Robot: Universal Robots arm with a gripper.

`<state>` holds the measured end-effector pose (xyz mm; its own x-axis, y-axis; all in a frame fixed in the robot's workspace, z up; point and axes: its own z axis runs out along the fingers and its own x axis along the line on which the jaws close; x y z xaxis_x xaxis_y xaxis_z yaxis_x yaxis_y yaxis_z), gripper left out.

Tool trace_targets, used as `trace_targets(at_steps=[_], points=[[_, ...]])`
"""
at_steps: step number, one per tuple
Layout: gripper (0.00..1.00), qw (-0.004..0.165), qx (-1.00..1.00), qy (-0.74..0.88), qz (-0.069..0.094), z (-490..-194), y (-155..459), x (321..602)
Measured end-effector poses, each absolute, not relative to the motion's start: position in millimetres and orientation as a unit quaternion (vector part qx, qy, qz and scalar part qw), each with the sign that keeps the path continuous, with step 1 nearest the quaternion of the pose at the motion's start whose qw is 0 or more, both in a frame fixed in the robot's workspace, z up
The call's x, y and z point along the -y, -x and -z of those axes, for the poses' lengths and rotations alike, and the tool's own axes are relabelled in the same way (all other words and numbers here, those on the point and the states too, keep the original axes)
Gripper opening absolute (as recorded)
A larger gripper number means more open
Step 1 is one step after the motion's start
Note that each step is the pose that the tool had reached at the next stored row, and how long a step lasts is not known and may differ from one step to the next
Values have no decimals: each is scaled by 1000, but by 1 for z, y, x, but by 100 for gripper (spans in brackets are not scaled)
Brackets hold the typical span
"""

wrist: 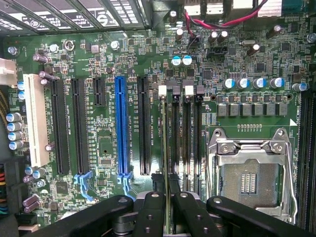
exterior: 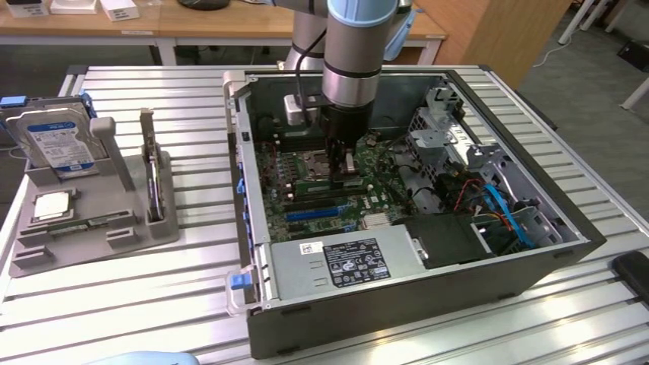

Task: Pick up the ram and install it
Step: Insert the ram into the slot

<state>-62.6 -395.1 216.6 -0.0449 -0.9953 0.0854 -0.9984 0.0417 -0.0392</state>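
Observation:
In the wrist view the ram (wrist: 165, 143) appears edge-on as a thin green strip. It runs between the black fingers (wrist: 152, 200) of my gripper (wrist: 167, 197), which is shut on it. The strip stands upright and lines up along the memory slot with a white latch (wrist: 162, 91), next to the other black memory slots (wrist: 186, 133). I cannot tell whether its lower edge touches the slot. In the exterior view my gripper (exterior: 345, 169) reaches down into the open computer case (exterior: 304, 258), just above the motherboard (exterior: 315, 201).
The CPU socket (wrist: 249, 173) lies beside the memory slots, and a blue expansion slot (wrist: 121, 128) on their other side. At the exterior view's left a grey stand (exterior: 91, 228) holds a hard drive (exterior: 61, 141) and a dark bracketed card (exterior: 152, 179). Case walls and a drive cage (exterior: 457, 137) hem in the arm.

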Motion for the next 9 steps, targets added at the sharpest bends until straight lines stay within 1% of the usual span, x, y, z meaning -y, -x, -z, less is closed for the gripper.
trace_targets(at_steps=[9], points=[[14,21,721,-691,-40,-219,60,395]])
